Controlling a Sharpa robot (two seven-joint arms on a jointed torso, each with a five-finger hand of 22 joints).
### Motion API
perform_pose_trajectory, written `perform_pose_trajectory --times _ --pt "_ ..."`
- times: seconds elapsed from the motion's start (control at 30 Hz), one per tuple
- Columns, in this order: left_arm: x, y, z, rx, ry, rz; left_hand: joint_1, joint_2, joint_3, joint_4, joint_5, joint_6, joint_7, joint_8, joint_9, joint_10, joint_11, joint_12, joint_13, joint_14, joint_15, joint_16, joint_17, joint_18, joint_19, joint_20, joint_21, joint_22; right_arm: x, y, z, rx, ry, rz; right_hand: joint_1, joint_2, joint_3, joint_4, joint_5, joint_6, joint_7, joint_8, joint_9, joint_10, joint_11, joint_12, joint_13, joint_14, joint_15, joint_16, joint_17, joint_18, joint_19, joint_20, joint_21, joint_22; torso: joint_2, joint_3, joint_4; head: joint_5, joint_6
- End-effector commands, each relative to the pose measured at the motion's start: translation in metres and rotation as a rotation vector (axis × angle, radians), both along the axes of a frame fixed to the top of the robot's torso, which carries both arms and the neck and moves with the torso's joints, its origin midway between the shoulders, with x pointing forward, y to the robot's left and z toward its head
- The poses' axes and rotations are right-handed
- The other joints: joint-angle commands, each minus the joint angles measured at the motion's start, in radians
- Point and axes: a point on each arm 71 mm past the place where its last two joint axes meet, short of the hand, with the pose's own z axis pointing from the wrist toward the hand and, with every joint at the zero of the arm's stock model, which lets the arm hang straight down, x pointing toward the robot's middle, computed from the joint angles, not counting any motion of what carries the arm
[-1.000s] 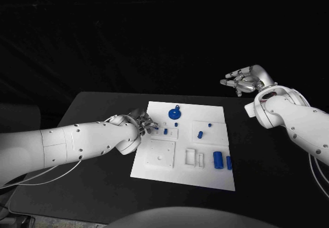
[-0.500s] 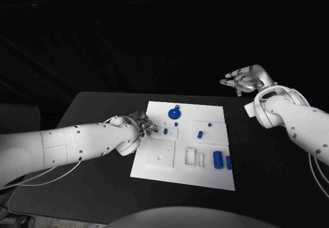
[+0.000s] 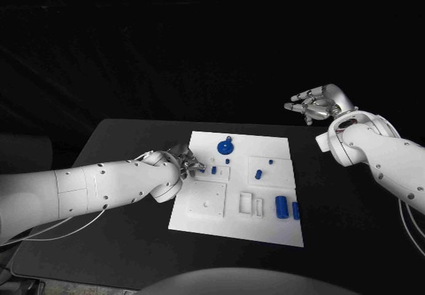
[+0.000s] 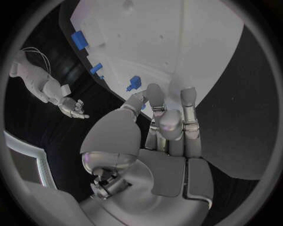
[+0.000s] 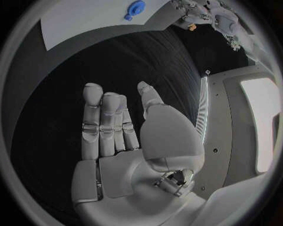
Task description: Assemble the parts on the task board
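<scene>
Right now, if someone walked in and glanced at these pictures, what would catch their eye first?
Probably the white board in the middle of the black table, dotted with small blue pieces, the round blue piece near its far edge standing out. Next, the left robot hand at the board's left edge beside a small blue piece, and the right robot hand raised open, off to the right.

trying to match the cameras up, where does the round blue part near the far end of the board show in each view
Head view: the round blue part lies near the far edge of the task board, just beyond the left hand.
Left wrist view: I cannot tell it among the blue pieces there.
Right wrist view: it lies on the board near the circle's rim.
Shared landmark: the white task board.
</scene>
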Motion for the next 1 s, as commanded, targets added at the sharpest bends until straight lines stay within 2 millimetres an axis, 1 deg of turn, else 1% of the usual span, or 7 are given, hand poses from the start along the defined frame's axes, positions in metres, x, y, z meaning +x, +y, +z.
perform_pose_trajectory --times 0.03,0.4,0.47,0.87,1.0 --pt "-0.0020 -0.0013 -0.0036 0.013 0.018 -0.014 0.013 0.000 0.004 0.000 0.003 0.148 -0.111 0.005 0.002 0.031 -0.021 0.005 -0.002 0.001 -0.006 0.005 -0.001 0.008 0.000 0.003 0.001 0.011 -0.0002 0.0016 0.0000 -0.003 0.001 0.015 -0.007 -0.001 0.002 0.001 0.005 0.004 -0.001 -0.003 -0.001 0.000 -0.004 0.004 -0.001 -0.001 -0.003 0.005 -0.001 0.011 0.019 0.000 0.001 0.043 0.000 0.0002 0.0000 -0.001 0.000" --pt "-0.0029 -0.0022 -0.0045 0.020 0.027 -0.026 0.014 0.000 0.005 0.000 0.002 0.148 -0.111 0.006 0.002 0.031 -0.021 0.004 -0.002 0.000 -0.006 0.004 -0.003 0.008 -0.001 0.002 0.001 0.010 -0.0002 0.0012 0.0000 -0.004 0.001 0.015 -0.007 -0.001 0.002 0.001 0.005 0.004 -0.001 -0.003 -0.001 0.000 -0.004 0.004 -0.001 -0.001 -0.003 0.005 -0.001 0.011 0.019 0.000 0.001 0.043 0.000 0.0000 0.0002 -0.001 -0.001" --pt "-0.0030 -0.0019 -0.0046 0.021 0.028 -0.026 0.014 0.000 0.005 0.000 0.002 0.148 -0.111 0.006 0.002 0.031 -0.021 0.004 -0.002 0.000 -0.006 0.004 -0.003 0.008 -0.001 0.002 0.001 0.010 -0.0002 0.0011 -0.0001 -0.004 0.002 0.015 -0.006 -0.002 0.002 0.007 0.007 0.004 0.000 -0.003 -0.001 0.000 -0.004 0.004 -0.001 -0.001 -0.003 0.005 -0.001 0.011 0.020 0.000 0.002 0.043 0.000 0.0000 0.0002 -0.001 -0.001" --pt "-0.0034 -0.0005 -0.0051 0.033 0.034 -0.035 0.015 -0.005 0.007 -0.009 0.016 0.148 -0.112 0.010 0.006 0.031 -0.022 0.009 -0.001 0.002 -0.006 0.010 0.008 0.008 0.000 0.002 0.002 0.011 -0.0002 0.0006 -0.0002 -0.004 0.002 0.014 -0.006 -0.002 0.002 0.007 0.007 0.004 0.000 -0.003 -0.001 0.000 -0.004 0.004 -0.001 -0.001 -0.003 0.005 -0.001 0.011 0.020 0.000 0.002 0.043 0.000 -0.0005 0.0001 -0.001 -0.001" --pt "-0.0035 0.0004 -0.0052 0.039 0.036 -0.039 0.015 -0.007 0.007 -0.012 0.021 0.148 -0.112 0.011 0.007 0.031 -0.022 0.010 -0.001 0.002 -0.006 0.012 0.010 0.008 -0.001 0.002 0.003 0.012 -0.0002 0.0003 -0.0002 -0.004 0.002 0.014 -0.006 -0.002 0.002 0.007 0.007 0.004 0.000 -0.003 -0.001 0.000 -0.004 0.004 -0.001 -0.001 -0.003 0.005 -0.001 0.011 0.020 0.000 0.002 0.043 0.000 -0.0001 0.0003 -0.001 -0.002"
